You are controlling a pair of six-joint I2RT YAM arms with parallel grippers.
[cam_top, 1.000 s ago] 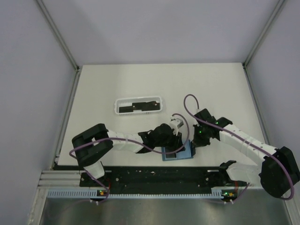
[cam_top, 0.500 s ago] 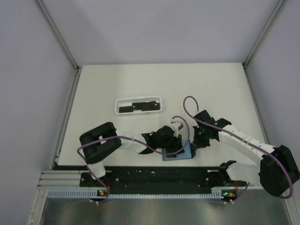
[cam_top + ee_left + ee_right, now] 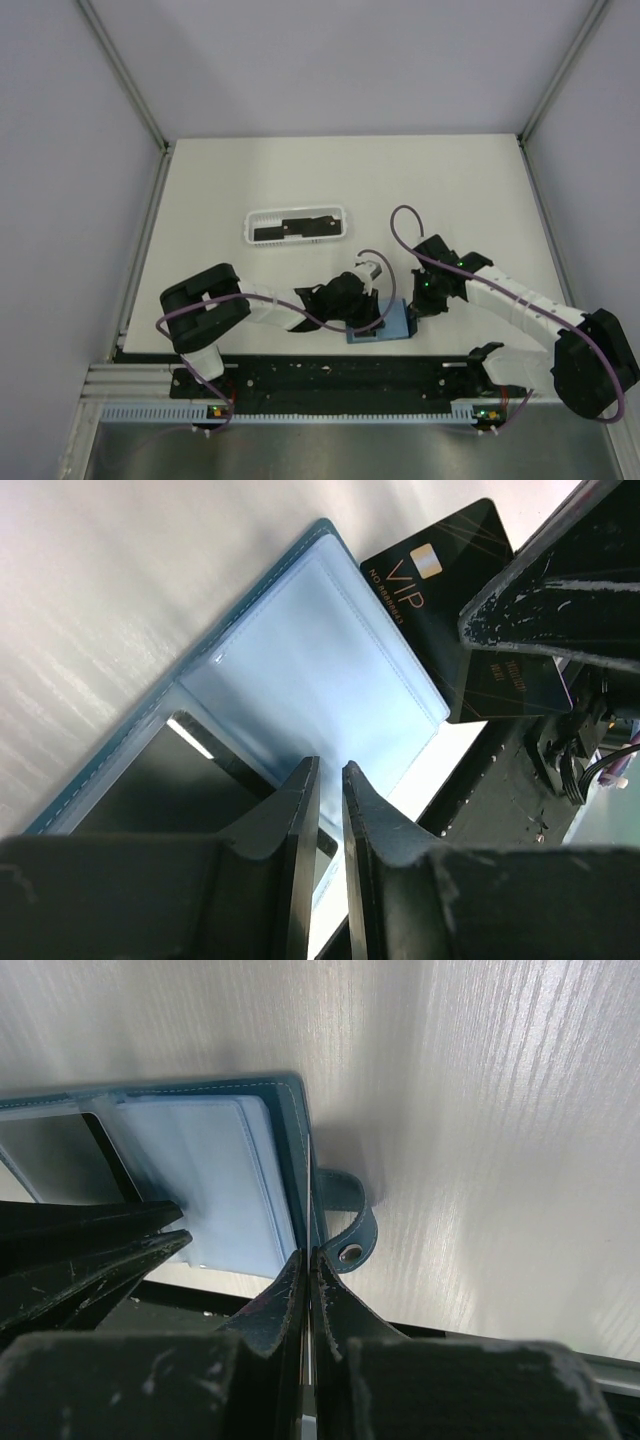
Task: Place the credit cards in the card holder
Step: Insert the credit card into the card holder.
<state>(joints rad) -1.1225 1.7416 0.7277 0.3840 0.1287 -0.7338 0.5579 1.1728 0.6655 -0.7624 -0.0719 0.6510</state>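
The right jaws are pinched shut on a VIP card beside the open card holder (image 3: 200, 1170). The left jaws, nearly closed (we see nothing gripped), stand over its clear pocket. The holder lies at the bench's (image 3: 300, 170) near edge, with one credit card (image 3: 165, 785) pocketed and the VIP card (image 3: 440, 590) at its edge.

Top view high overhead, looking down, both wrist views close on the card holder (image 3: 320, 670), from opposite sides
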